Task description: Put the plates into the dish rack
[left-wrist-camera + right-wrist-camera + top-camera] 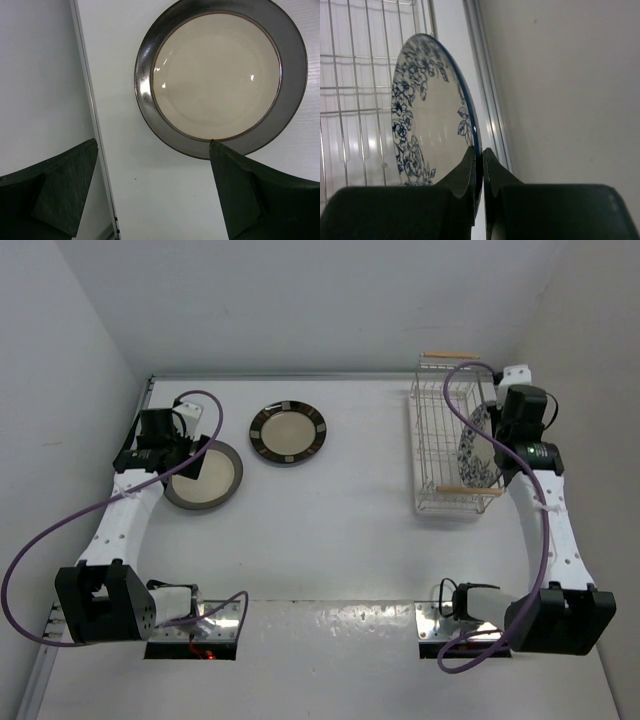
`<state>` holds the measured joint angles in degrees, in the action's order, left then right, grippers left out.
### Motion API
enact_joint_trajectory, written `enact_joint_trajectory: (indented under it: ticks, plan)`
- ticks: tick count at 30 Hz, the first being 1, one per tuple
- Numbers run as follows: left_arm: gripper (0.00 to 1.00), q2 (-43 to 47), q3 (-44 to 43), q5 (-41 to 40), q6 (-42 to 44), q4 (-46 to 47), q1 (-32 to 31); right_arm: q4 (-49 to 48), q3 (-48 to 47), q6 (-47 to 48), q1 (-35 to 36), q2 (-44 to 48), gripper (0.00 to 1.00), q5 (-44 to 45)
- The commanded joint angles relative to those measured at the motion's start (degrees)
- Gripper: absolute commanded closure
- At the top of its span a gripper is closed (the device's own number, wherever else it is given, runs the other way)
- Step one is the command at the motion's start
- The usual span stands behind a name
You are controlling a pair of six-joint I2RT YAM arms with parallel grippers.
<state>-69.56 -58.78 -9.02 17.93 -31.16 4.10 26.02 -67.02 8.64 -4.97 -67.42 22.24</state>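
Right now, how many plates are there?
3. The blue floral plate is pinched upright by the right gripper at the dish rack; the cream-centred plate and the patch-rimmed plate lie flat on the table.

Left arm: stretched forward, wrist tipped downward.
Left gripper: fingers spread wide, pointing down.
Right arm: stretched forward, wrist bent inward.
Right gripper: fingers pinched together on the rim of the blue floral plate, which stands upright beyond the fingertips.

Blue flowers sprawl over the white plate. The cream plate has a dark rim; the third plate shows pale squares on brown.
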Motion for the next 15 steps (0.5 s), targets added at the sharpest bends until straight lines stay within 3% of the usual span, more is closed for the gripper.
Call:
enact_joint_trajectory:
  ticks: [1, 9, 15]
  plan:
    - [0.03, 0.2, -1.2, 0.6, 0.3, 1.3, -0.3, -12.3, 1.1, 2.2, -0.4, 3.0, 1.0, 0.9]
    - [0.03, 0.2, -1.2, 0.6, 0.3, 1.3, -0.8, -20.6, 8.1, 7.2, 0.6, 3.5, 1.0, 2.8]
    - [0.03, 0.2, -1.2, 0.6, 0.3, 1.3, -0.8, -25.0, 7.0, 9.2, 2.2, 2.8, 1.0, 5.8]
